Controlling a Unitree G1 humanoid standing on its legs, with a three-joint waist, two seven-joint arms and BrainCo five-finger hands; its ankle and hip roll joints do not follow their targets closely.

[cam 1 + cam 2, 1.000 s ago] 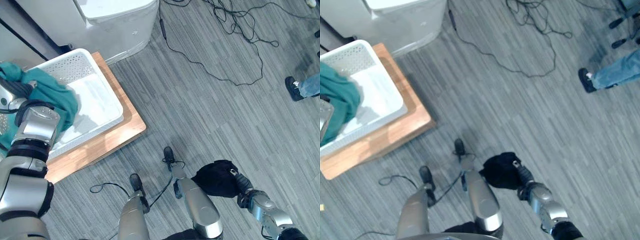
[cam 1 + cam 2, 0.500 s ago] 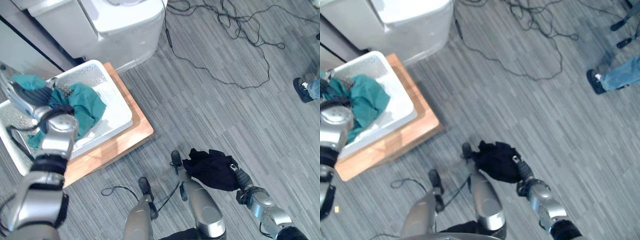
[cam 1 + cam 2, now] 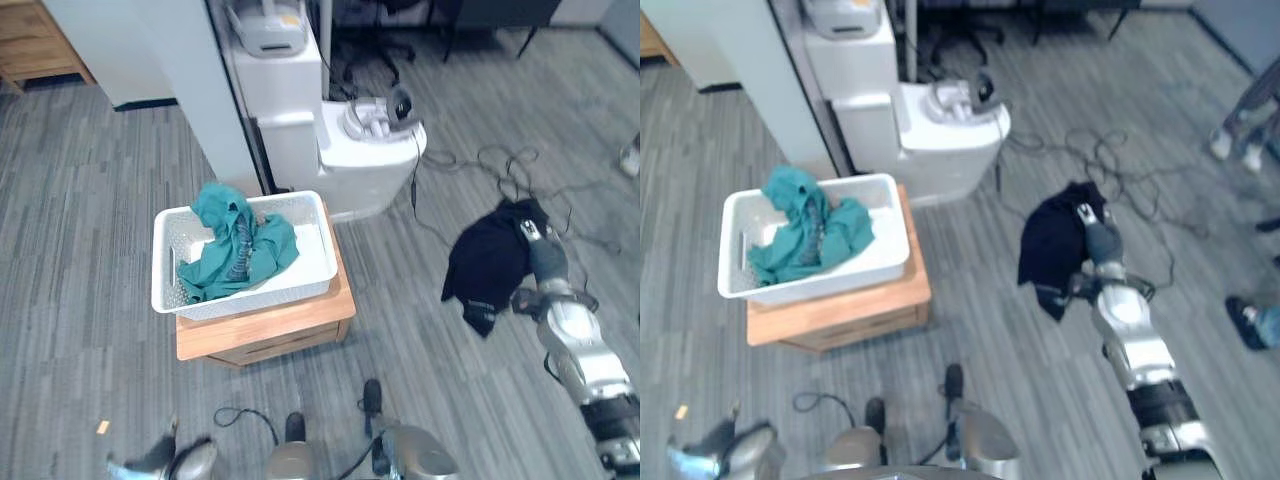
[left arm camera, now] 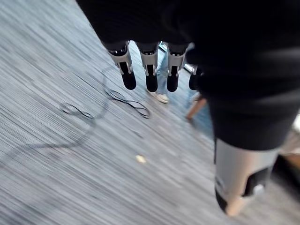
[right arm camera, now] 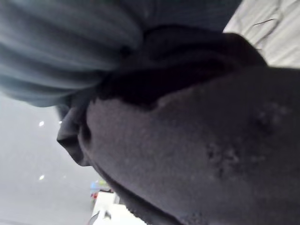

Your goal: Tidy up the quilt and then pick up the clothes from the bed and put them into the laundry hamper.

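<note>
- A grey wood-grain floor [image 3: 90,230] runs through the room, with a white machine [image 3: 340,150] standing against a white wall panel [image 3: 190,90] behind the hamper.
- A tangle of black cables [image 3: 500,175] lies on the floor near the machine's right side.
- The white perforated laundry hamper [image 3: 170,280] sits on a low wooden stand [image 3: 265,330], covering most of the stand's top; the stand's front and right edges show past the hamper's rim.
- A teal garment [image 3: 235,250] lies heaped inside the hamper, one fold rising above the back rim.
- The right hand [image 3: 1087,222] is raised over the floor, well apart from the hamper's right side; a black garment [image 3: 490,262] hangs from it, clear of the floor.
- The right hand's fingers are closed on the cloth.
- In the left wrist view, the left hand [image 4: 150,70] points down over the floor, its fingers straight and side by side, thumb apart, carrying nothing.
- A person's shoes [image 3: 1245,322] and jeans show at the room's right edge.
</note>
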